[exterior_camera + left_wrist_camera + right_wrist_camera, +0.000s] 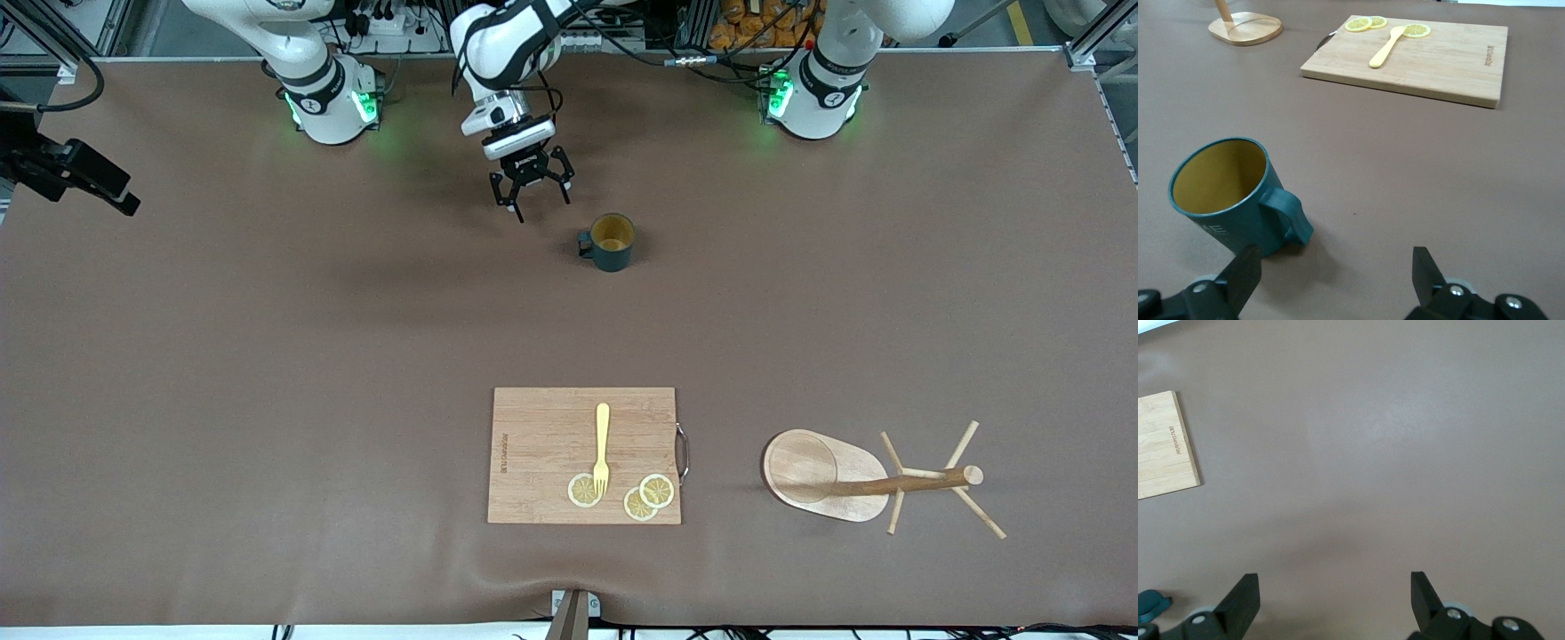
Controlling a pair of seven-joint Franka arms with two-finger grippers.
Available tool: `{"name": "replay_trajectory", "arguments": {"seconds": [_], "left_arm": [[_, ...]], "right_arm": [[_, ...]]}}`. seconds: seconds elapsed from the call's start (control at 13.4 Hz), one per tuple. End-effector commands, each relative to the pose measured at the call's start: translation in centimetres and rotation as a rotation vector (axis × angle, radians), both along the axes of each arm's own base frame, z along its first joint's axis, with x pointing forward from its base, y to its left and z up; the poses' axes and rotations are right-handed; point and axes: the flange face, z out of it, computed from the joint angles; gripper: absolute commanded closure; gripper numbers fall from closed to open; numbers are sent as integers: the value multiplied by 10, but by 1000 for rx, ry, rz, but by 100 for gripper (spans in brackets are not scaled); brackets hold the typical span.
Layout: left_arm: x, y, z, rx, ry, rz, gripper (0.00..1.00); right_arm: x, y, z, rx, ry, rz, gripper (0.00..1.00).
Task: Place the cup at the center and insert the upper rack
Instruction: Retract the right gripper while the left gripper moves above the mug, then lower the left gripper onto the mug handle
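Teal cup (1228,193) on counter (1418,173), not centred yet. L hand (1335,257) spread wide beside it; nxt needs a rim grip. R hand (1335,583) waits over counter, fingers apart.

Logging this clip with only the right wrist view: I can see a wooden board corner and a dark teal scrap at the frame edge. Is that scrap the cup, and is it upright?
Observer: Yes. It is the small dark teal mug with a yellowish inside, and it stands upright on the brown table.
Operator: My right gripper waits open over bare table. Is the other arm holding the mug?
Observer: No. The left gripper hovers open over the table beside the mug's handle, with nothing between its fingers.
Operator: And the rack?
Observer: The light wooden mug tree with pegs stands upright beside the rectangular wooden cutting board, nearer to the front camera than the mug.
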Motion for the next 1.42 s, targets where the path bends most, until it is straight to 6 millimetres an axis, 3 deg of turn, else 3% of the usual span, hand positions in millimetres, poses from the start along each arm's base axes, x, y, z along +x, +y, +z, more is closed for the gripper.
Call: {"name": "replay_trajectory", "arguments": {"seconds": [0.0,0.37,1.35], "left_arm": [[-2,-3,-13,-4,-96,16,0],[-7,6,-53,47,-165,4,0],[21,26,-103,111,-267,-46,0]], "right_arm": [[0,-1,1,-11,0,2,0],[1,-3,-1,-11,0,-1,0],[1,-3,-2,-13,6,8,0]]}}
